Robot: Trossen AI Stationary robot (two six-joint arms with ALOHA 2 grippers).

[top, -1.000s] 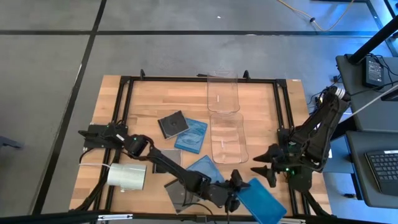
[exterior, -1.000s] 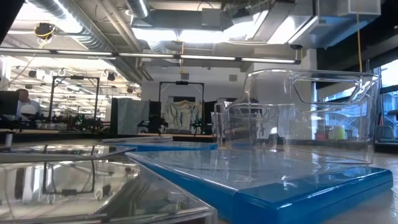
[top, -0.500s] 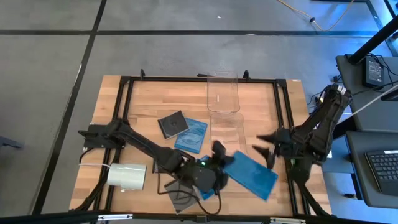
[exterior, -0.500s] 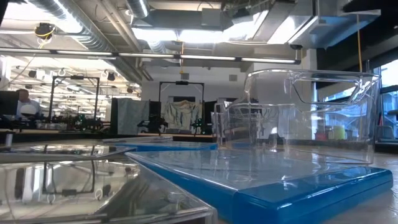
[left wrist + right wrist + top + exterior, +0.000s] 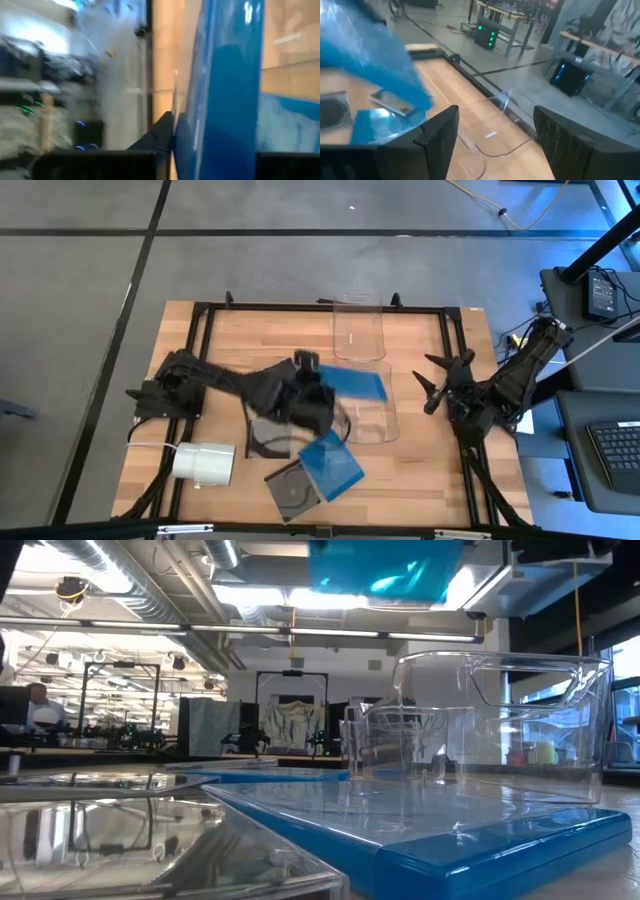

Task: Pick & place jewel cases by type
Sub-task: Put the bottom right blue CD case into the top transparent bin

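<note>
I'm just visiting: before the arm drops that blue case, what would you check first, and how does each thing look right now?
1. Translucent blue jewel case held by the left gripper: ok.
2. Case over the nearer clear rectangular plastic bin: ok, above its far edge.
3. Case level: cannot tell; blurred.
4. Right gripper open and outside the bin: ok.
5. Bin holding no other case: ok, nothing visible inside.
6. Other blue jewel case clear of the bin: ok.
</note>
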